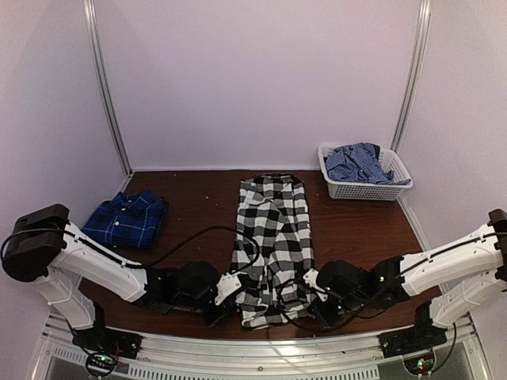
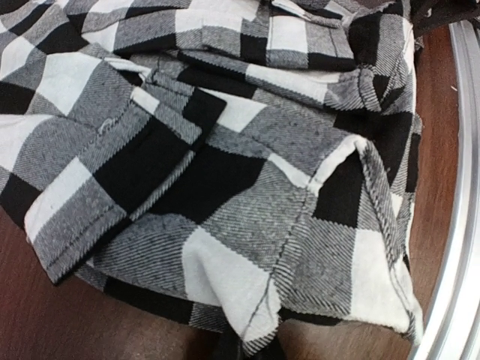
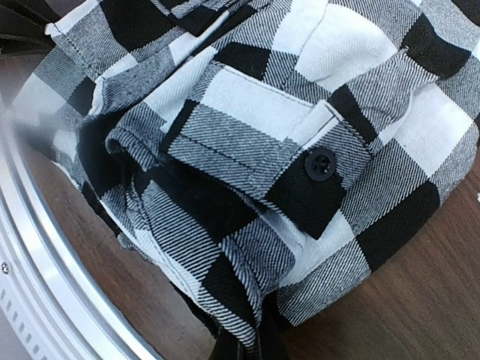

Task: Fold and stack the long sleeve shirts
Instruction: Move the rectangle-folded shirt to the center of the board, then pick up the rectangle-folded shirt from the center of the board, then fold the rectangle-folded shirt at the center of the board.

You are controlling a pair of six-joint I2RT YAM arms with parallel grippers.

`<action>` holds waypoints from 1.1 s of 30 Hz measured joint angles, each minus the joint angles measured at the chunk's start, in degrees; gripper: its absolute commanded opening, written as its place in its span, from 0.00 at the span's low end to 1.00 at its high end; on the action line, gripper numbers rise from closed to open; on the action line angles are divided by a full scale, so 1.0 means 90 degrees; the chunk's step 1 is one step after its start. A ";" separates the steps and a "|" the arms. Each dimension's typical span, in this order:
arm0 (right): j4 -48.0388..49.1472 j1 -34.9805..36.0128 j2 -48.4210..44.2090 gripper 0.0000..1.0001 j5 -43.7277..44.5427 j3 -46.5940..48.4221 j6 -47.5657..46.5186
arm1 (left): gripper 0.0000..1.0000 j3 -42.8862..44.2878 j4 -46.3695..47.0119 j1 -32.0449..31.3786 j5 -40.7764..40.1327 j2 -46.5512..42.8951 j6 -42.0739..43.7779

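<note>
While lengthwise on table [image 1: 198, 207], checked shirt [image 1: 273, 226]

1. Filling nearly the whole frame: black-and-white checked shirt [image 2: 247, 187], rumpled in overlapping layers.
2. Lying on top at left: stitched cuff [image 2: 127, 172] with a buttonhole.
3. Pinched at bottom centre: a hem fold, clamped in the left gripper [image 2: 250, 351].
4. Showing beneath at lower left and right: brown wooden table [image 2: 45, 315]; along the right edge, metal rail [image 2: 465, 187].

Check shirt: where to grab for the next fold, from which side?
Its two near hem corners, one per arm, coming in low from the near side. The check shirt lies as a long narrow strip, sleeves folded in, running near to far, so lifting that end should fold it in half.
</note>
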 measured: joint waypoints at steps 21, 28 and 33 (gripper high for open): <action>-0.1316 -0.0163 -0.1107 0.00 -0.1195 0.1030 0.0287 | 0.00 0.1593 -0.2718 0.0605 0.1732 -0.1132 -0.0381; -0.1537 -0.2174 -0.0818 0.00 -0.1715 0.1695 -0.0478 | 0.00 0.2186 -0.2934 0.2033 0.2390 -0.0821 -0.0355; -0.1540 -0.3162 0.0248 0.00 -0.2113 0.2280 -0.1127 | 0.00 0.2890 -0.2914 0.2817 0.2863 0.0299 -0.0340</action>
